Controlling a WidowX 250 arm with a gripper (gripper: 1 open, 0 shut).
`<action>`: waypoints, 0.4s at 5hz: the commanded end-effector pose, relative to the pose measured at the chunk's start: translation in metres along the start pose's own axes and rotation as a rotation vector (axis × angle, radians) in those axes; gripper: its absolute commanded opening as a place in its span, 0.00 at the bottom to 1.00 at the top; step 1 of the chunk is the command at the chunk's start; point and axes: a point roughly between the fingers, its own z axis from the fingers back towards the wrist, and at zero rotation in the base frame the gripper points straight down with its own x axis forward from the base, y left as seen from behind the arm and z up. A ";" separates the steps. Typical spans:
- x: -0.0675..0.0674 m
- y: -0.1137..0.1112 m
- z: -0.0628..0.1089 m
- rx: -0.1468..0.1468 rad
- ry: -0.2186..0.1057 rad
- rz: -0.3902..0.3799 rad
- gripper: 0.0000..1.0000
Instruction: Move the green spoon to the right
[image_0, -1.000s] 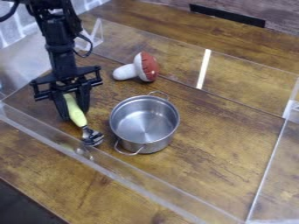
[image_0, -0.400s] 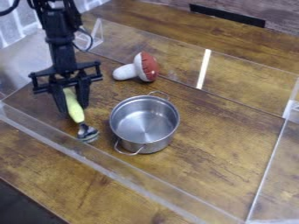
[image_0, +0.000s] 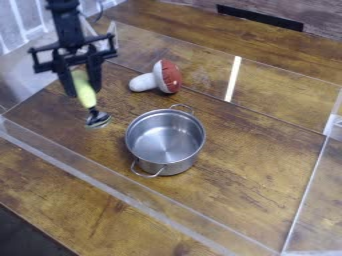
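Pincer (image_0: 75, 66) clamped on the green spoon (image_0: 86, 92), over toward the surface (image_0: 247, 190)'s left edge in view, hanging steeply below the grip, bowl lowest, so probably gotta carry rightward like that

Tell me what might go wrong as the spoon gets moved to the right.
The green-handled spoon hangs bowl-down from the black fingers, held by its thick handle, so it could swing or slip and drop onto the wooden table. The round steel pot stands just to the right in the picture; a low sweep that way may knock its rim or side handle. Passing farther back instead could clip the red-and-white toy mushroom.
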 end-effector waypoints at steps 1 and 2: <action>-0.038 -0.037 0.057 -0.073 -0.069 -0.173 0.00; -0.078 -0.067 0.053 -0.058 -0.043 -0.376 0.00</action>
